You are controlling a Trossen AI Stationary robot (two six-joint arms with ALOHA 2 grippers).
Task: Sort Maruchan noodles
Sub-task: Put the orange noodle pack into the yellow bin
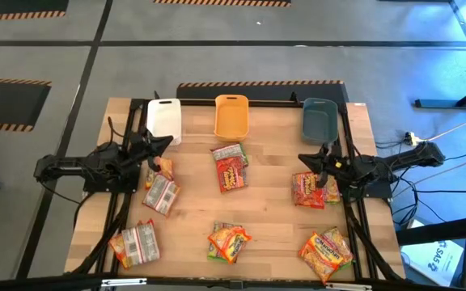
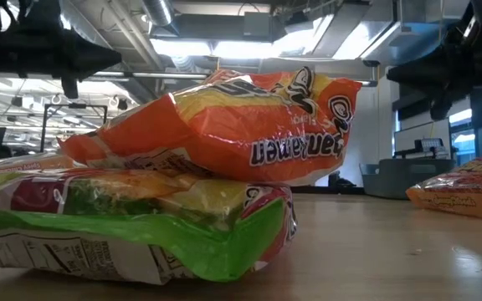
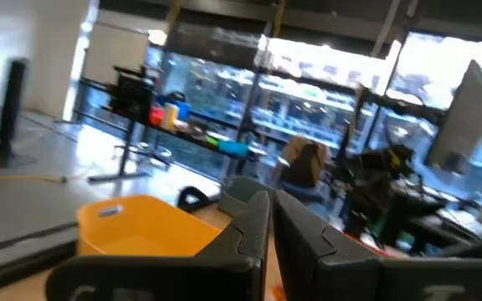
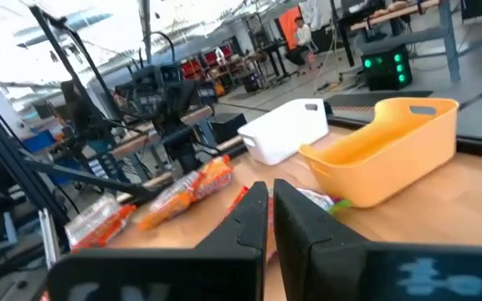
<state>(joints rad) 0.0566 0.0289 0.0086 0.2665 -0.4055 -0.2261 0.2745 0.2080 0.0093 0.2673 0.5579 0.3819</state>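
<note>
Several Maruchan packets lie flat on the wooden table. A red one (image 1: 230,172) overlaps a green one below the orange bin. An orange one (image 1: 230,240) rests on a green one near the front edge; the low view shows this pair close up, the orange packet (image 2: 249,125) on top. Silvery-backed packets (image 1: 162,194) (image 1: 137,242) lie at the left, a red one (image 1: 307,189) and an orange one (image 1: 328,250) at the right. My left gripper (image 1: 168,142) (image 3: 270,209) hovers shut beside the white bin. My right gripper (image 1: 302,157) (image 4: 270,196) hovers shut above the right red packet.
Three bins stand in a row at the table's far edge: white (image 1: 164,120), orange (image 1: 231,115) and grey-blue (image 1: 319,119). A small orange packet (image 1: 160,168) lies just under the left arm. Bare wood shows in the table's middle (image 1: 273,210). Cables trail off the right side.
</note>
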